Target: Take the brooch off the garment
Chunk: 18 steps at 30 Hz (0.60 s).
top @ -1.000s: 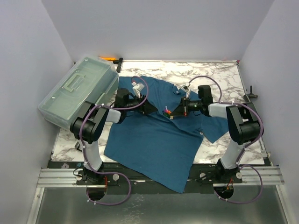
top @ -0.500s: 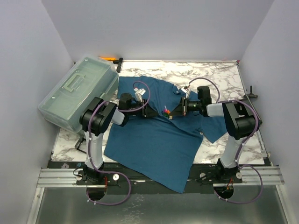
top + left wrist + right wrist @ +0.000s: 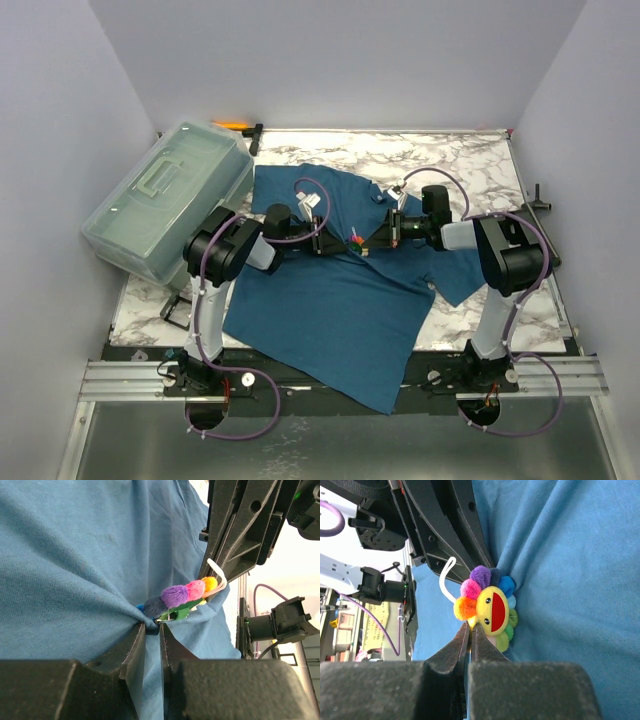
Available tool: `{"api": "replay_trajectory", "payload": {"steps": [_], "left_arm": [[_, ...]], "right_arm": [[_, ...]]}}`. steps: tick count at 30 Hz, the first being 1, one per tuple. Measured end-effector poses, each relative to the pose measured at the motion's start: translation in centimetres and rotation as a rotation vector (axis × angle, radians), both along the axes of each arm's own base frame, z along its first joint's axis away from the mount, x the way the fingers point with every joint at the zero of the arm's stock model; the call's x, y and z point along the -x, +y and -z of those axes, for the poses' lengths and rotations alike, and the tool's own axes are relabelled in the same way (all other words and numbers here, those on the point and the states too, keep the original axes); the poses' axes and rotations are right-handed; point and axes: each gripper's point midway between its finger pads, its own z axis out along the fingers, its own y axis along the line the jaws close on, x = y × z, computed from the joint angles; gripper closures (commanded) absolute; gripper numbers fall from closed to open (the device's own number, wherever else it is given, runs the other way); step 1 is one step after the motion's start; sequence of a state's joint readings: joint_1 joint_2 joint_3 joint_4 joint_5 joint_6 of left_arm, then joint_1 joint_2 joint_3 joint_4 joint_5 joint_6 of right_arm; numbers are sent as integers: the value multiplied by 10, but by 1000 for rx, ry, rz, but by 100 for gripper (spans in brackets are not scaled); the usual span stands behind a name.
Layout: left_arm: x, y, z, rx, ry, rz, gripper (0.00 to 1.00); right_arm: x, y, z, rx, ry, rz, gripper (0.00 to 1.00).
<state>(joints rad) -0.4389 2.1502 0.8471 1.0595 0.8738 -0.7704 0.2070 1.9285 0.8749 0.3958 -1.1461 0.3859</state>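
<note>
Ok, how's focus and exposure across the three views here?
Top external: even light, brooch tiny. Left wrist: left fingers dark and soft, background at right blown out. Right wrist: brooch crisp against the garment, right fingers blurred, upper-left corner washed out.

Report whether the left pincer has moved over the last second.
Yes. The left pincer slid rightward, away from the clear storage box, up to the brooch.

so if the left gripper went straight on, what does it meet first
A bunched fold of the garment, already between the fingers of the left gripper; just beyond, probably the brooch, though depth is unclear.
</note>
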Motion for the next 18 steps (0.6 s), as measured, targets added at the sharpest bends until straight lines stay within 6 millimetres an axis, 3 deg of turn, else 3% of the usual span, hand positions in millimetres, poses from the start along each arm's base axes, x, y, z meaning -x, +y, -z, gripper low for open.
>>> {"api": "replay_trajectory", "payload": {"steps": [8, 14, 18], "left_arm": [[2, -4, -1, 16, 8, 9, 84], [3, -5, -4, 29, 0, 21, 60], [4, -4, -5, 32, -8, 24, 54]], "right_arm": [[-5, -3, -1, -8, 9, 11, 99], [-13, -2, -9, -32, 2, 17, 99], [-17, -4, -12, -40, 0, 24, 99]]}}
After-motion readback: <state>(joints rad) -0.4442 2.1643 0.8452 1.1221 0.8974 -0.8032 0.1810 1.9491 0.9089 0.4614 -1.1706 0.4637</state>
